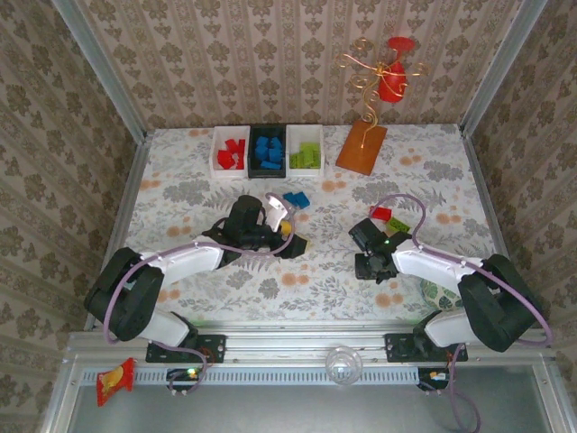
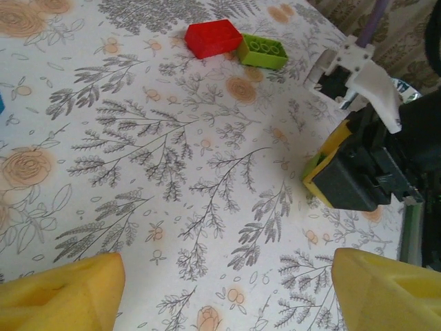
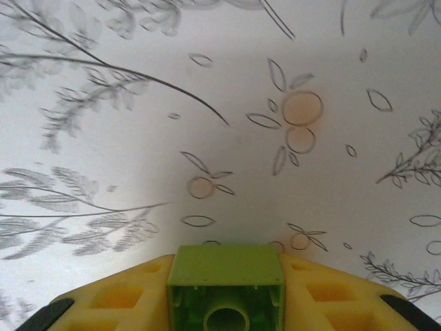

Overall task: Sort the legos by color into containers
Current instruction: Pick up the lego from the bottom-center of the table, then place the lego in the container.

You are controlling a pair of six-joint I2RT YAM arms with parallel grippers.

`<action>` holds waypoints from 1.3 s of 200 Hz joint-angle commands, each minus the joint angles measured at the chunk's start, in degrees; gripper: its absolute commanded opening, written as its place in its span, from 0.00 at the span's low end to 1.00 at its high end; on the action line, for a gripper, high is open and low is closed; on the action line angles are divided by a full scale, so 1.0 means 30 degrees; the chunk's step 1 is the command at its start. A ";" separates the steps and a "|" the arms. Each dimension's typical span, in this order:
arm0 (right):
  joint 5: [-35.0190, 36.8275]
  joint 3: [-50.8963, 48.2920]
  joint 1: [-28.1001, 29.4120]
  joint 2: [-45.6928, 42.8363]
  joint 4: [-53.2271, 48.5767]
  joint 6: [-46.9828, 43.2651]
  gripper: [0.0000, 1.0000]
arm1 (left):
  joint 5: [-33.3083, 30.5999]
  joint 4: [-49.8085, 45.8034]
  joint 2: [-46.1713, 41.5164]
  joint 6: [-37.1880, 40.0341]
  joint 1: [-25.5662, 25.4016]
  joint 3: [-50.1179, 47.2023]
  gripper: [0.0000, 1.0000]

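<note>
The right gripper (image 3: 226, 302) is clamped on a lime green brick (image 3: 226, 272) close to the floral table (image 3: 207, 103), while the left gripper (image 2: 220, 296) hangs wide open and empty, a red brick (image 2: 213, 38) and a second green brick (image 2: 262, 51) touching beyond it.

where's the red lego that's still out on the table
The red lego lies right of centre in the top view, just beyond the right hand, beside a loose lime green lego; the left wrist view shows the pair near its top edge.
</note>
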 commanded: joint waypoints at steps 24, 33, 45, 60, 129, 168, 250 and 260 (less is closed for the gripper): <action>-0.0740 0.2037 0.0061 -0.1484 0.4475 -0.0430 0.36 | 0.0298 0.1738 -0.1602 -0.1125 0.1146 -0.1019 0.80; -0.0622 0.2750 0.0028 -0.1069 0.5582 -0.0503 0.36 | 0.0158 0.2362 -0.1894 -0.1720 0.1552 -0.1438 0.80; -0.0342 0.3830 0.0002 -0.0186 0.7091 -0.0567 0.36 | -0.0522 0.2955 -0.2300 -0.2578 0.2140 -0.1969 0.81; -0.0097 0.5555 -0.0005 0.1700 0.8795 -0.0746 0.36 | -0.1989 0.2787 -0.2759 -0.3523 0.2897 -0.2374 0.81; 0.0122 1.6126 -0.1148 1.1700 1.0402 -0.1485 0.37 | -0.3858 0.1641 -0.4872 -0.5423 0.4897 -0.3010 0.81; -0.0599 2.2446 -0.2310 1.6700 0.8847 -0.1175 0.46 | -0.4415 0.0606 -0.5693 -0.5127 0.4895 -0.2515 0.81; -0.1970 2.2080 -0.3192 1.4260 0.7199 -0.2874 0.69 | -0.4412 0.0482 -0.6223 -0.5368 0.4746 -0.2656 0.81; -0.1892 1.9741 -0.3217 1.2734 0.7663 -0.3116 0.71 | -0.4210 0.0611 -0.5974 -0.5402 0.4612 -0.2517 0.81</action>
